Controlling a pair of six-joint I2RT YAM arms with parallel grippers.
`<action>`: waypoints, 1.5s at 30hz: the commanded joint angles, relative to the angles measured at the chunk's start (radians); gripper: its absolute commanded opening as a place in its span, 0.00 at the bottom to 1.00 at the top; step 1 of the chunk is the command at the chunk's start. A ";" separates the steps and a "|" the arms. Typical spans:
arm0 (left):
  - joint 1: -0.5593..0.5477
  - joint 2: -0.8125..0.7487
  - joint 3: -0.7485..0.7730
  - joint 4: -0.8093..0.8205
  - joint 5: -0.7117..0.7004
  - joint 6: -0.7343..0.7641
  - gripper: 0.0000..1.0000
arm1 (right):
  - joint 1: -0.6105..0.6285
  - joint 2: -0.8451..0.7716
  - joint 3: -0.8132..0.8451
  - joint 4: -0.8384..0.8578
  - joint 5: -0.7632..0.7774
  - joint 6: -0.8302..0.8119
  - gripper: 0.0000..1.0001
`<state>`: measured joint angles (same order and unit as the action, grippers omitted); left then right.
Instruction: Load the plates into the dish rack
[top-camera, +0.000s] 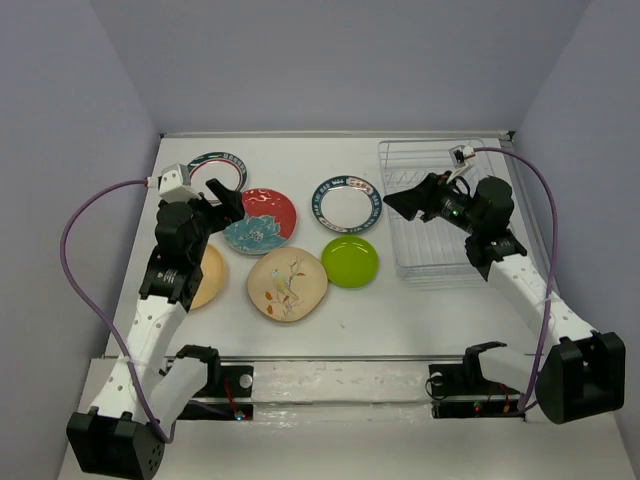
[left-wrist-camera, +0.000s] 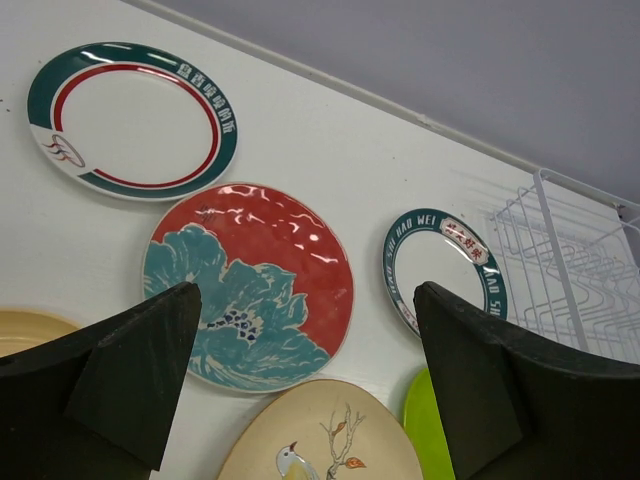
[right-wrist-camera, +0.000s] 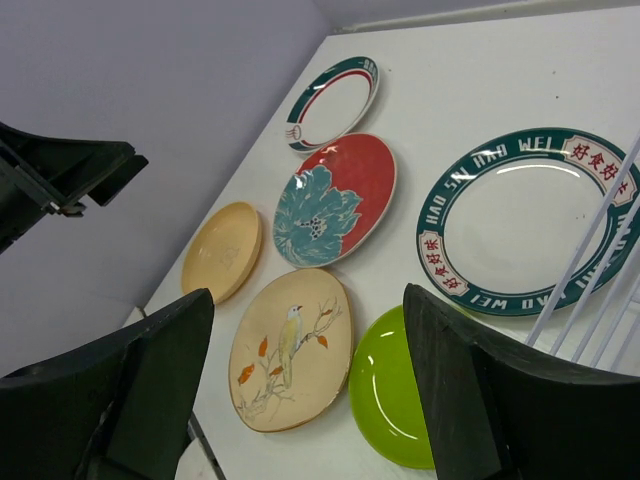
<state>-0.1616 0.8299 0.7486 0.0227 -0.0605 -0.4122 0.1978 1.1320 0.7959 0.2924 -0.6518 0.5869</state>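
Six plates lie flat on the white table: a teal-rimmed one (top-camera: 218, 168) at the back left, the red flower one (top-camera: 262, 221), a second teal-rimmed one (top-camera: 348, 203), lime green (top-camera: 350, 262), beige bird (top-camera: 287, 283) and tan-orange (top-camera: 208, 277). The wire dish rack (top-camera: 430, 145) stands at the right with no plates in it. My left gripper (top-camera: 228, 198) is open and empty above the red plate (left-wrist-camera: 250, 285). My right gripper (top-camera: 400, 203) is open and empty at the rack's left edge, just right of the second teal-rimmed plate.
Grey walls close in the table at the back and both sides. The rack's wires (right-wrist-camera: 590, 250) cross the right wrist view over the nearer teal-rimmed plate (right-wrist-camera: 530, 220). The left arm (right-wrist-camera: 60, 180) shows at that view's left edge.
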 joint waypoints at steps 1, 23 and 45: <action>0.004 -0.011 0.041 0.039 -0.001 0.019 0.99 | 0.006 -0.029 -0.006 0.013 0.003 -0.022 0.81; 0.368 0.598 0.287 0.175 0.028 -0.206 0.99 | 0.006 -0.035 -0.007 -0.018 0.006 -0.032 0.65; 0.453 1.201 0.615 0.221 0.231 -0.281 0.83 | 0.006 0.011 -0.012 -0.016 0.020 -0.048 0.65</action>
<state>0.2886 1.9938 1.2808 0.2054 0.1139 -0.6716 0.1978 1.1355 0.7849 0.2539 -0.6384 0.5606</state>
